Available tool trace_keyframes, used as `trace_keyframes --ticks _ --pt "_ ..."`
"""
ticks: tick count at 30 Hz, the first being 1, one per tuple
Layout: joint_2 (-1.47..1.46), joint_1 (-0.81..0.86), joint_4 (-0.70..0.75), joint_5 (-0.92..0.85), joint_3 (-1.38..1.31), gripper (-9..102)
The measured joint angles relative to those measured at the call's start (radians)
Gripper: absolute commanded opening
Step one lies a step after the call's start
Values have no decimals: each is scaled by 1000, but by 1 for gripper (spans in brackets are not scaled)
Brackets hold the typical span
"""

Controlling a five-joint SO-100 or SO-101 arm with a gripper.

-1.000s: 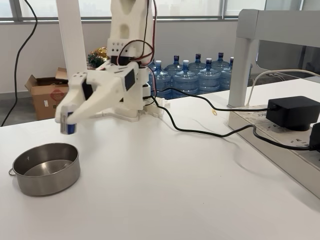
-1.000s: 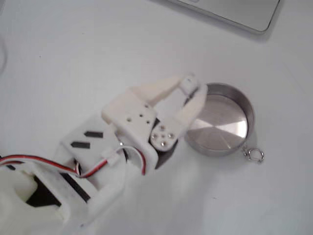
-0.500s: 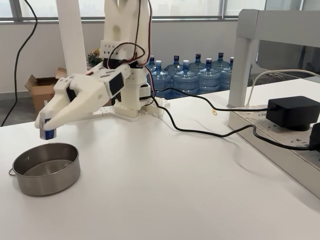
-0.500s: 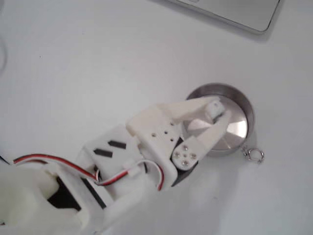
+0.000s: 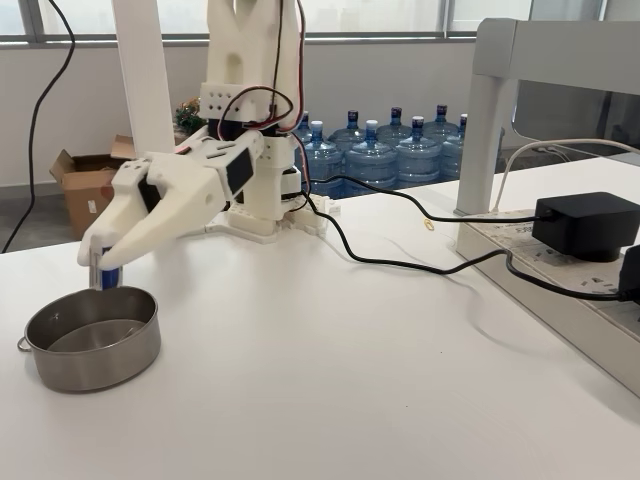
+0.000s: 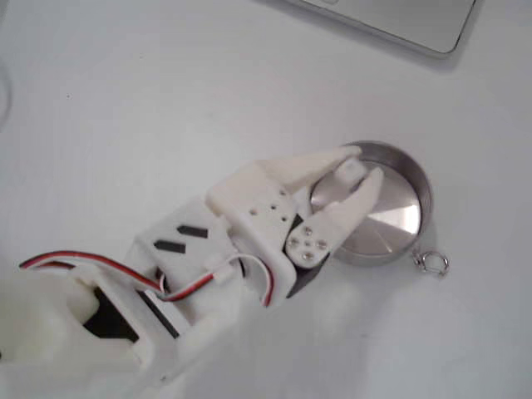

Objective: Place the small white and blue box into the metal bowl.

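The metal bowl (image 5: 95, 352) sits at the front left of the white table, with its small ring loop (image 6: 431, 263) at the lower right in the view from above. My white gripper (image 5: 100, 262) hangs over the bowl's far side, tilted downward. It is opening around the small white and blue box (image 5: 107, 277), which sits low, close to rim height. From above, the box (image 6: 351, 170) shows white between the two fingers of the gripper (image 6: 362, 164), over the upper left part of the bowl (image 6: 391, 223). Whether the box touches the bowl I cannot tell.
Black cables (image 5: 400, 262) run from the arm's base across the table to a black adapter (image 5: 585, 222) on a power strip at the right. A white shelf post (image 5: 480, 140) stands behind it. A grey laptop edge (image 6: 399, 25) lies at the top of the view from above.
The gripper carried the box leftward from beside the bowl to over it, then dropped down toward the rim. Its hold on the box has begun to loosen.
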Motion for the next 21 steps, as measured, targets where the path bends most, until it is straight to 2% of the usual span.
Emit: trace_keyframes --ticks 11,15,21 --pt "0 -6 0 0 0 8" --pt "0 -6 0 0 0 -3" --pt "0 -8 0 0 2 -4"
